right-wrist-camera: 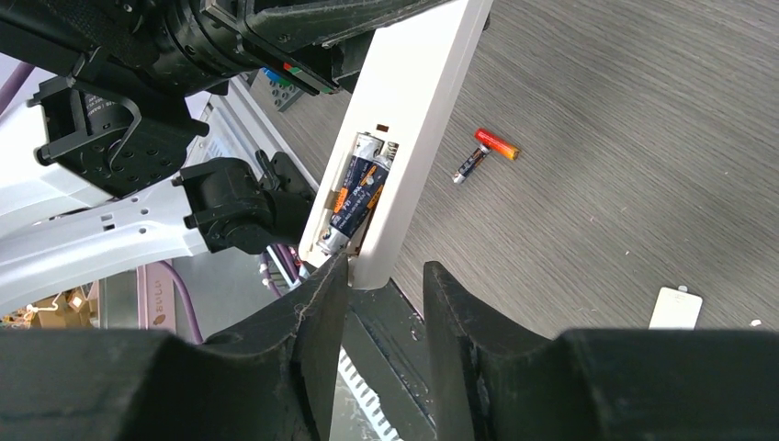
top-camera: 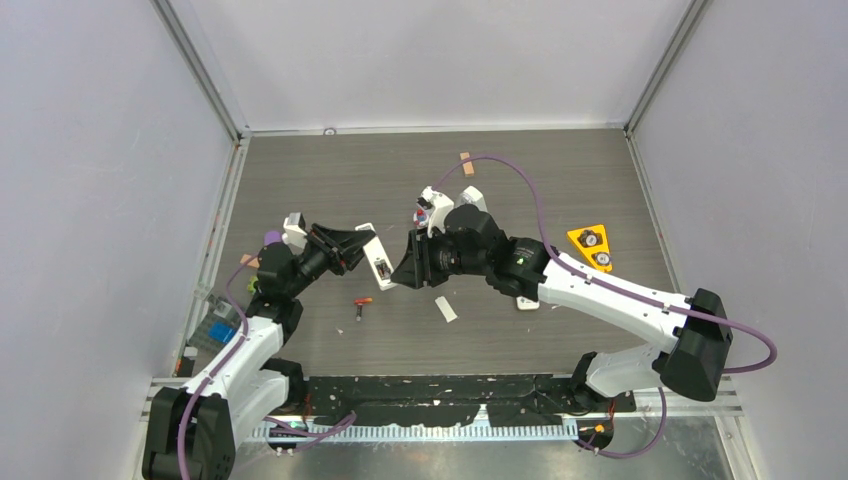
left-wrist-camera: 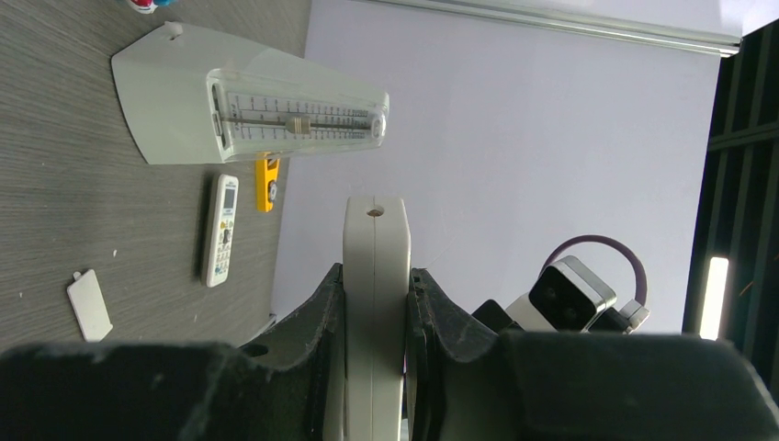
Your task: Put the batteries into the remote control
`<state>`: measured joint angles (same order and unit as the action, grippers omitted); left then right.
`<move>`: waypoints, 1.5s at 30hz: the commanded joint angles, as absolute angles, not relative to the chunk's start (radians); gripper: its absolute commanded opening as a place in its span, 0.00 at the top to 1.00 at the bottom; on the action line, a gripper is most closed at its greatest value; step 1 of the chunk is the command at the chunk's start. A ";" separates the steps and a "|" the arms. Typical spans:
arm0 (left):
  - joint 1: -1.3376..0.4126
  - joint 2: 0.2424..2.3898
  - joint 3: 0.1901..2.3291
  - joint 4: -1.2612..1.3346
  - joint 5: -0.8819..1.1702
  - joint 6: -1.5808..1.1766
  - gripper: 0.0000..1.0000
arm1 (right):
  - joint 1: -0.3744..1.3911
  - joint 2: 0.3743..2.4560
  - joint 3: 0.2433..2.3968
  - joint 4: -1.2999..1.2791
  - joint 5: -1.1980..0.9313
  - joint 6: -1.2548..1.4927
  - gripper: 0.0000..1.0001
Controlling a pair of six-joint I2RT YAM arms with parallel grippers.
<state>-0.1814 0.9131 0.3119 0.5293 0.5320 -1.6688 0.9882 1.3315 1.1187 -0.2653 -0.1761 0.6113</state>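
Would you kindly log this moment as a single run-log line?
left gripper: clamps remote control | right gripper: open at remote's end | batteries: two in compartment, two loose on table | cover: off

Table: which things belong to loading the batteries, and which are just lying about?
Job: remote control, batteries in its bay, loose batteries, white cover.
Lying about: metronome, buttoned remote, yellow triangle.

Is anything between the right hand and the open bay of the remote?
Nothing visible. The right hand is at the end of the remote; its bay, batteries inside, is uncovered. The cover lies on the table.
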 commanded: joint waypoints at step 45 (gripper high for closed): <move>-0.184 0.907 0.316 0.565 0.538 -1.672 1.00 | 0.992 1.300 1.121 -0.231 -0.168 0.563 0.56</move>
<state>-0.1814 0.9142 0.3119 0.5266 0.5323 -1.6688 0.9882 1.3071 1.1122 -0.2440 -0.1814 0.5770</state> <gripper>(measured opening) 0.243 0.438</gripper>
